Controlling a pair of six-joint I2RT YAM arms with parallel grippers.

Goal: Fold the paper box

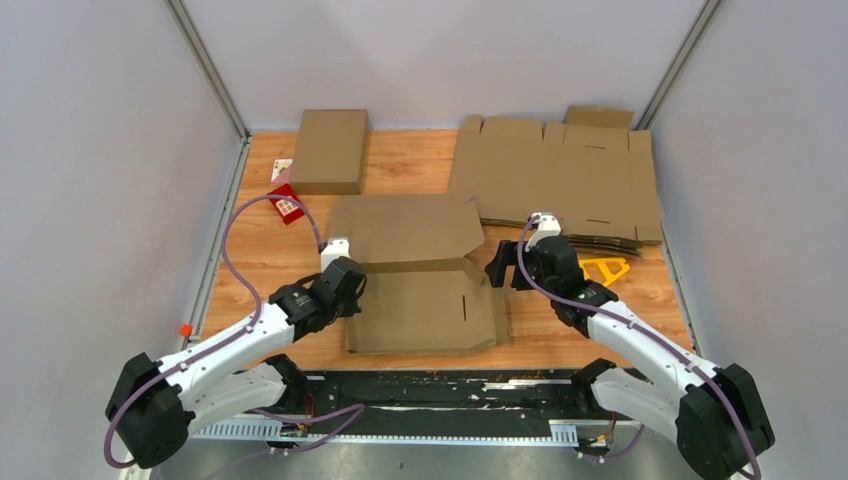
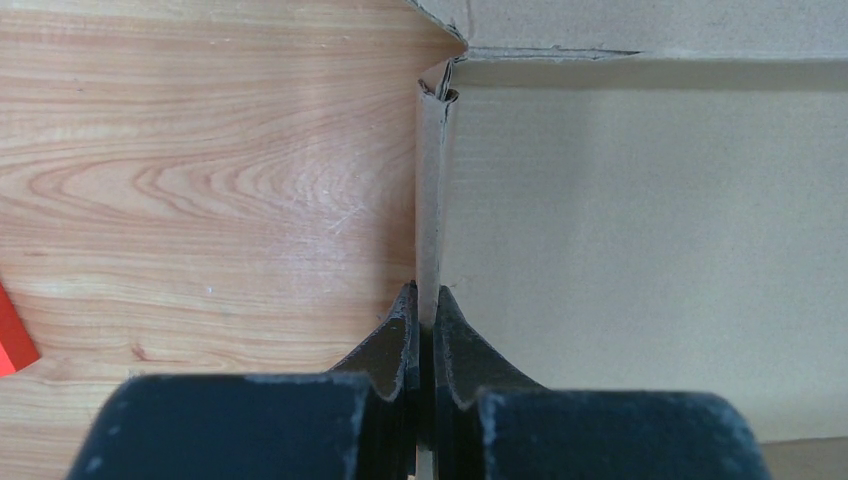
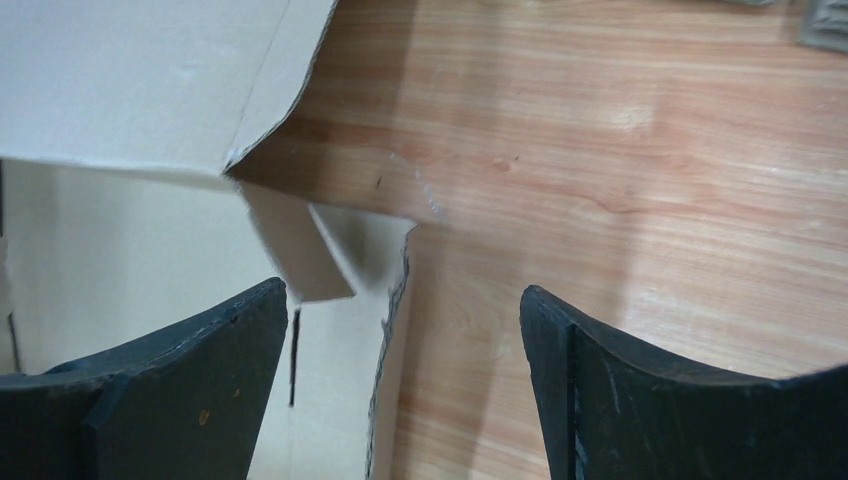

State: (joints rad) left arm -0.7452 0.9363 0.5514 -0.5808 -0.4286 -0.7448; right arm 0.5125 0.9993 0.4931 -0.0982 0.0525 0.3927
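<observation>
On the table (image 1: 410,160), left gripper (image 2: 427,312) pinches the paper box (image 1: 425,305); right gripper (image 3: 400,294) gapes.

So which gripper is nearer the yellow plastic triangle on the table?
Right. The right gripper hangs open beside the yellow plastic triangle, at the right edge of the brown cardboard paper box; the left gripper pinches the box's left flap, farther off.

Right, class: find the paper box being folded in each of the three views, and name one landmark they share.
Top external: paper box at the centre of the table.
Left wrist: paper box fills the right half; its upright side flap is pinched by the left gripper.
Right wrist: paper box in the upper and lower left.
Shared landmark: the wooden table top beside the box.
</observation>
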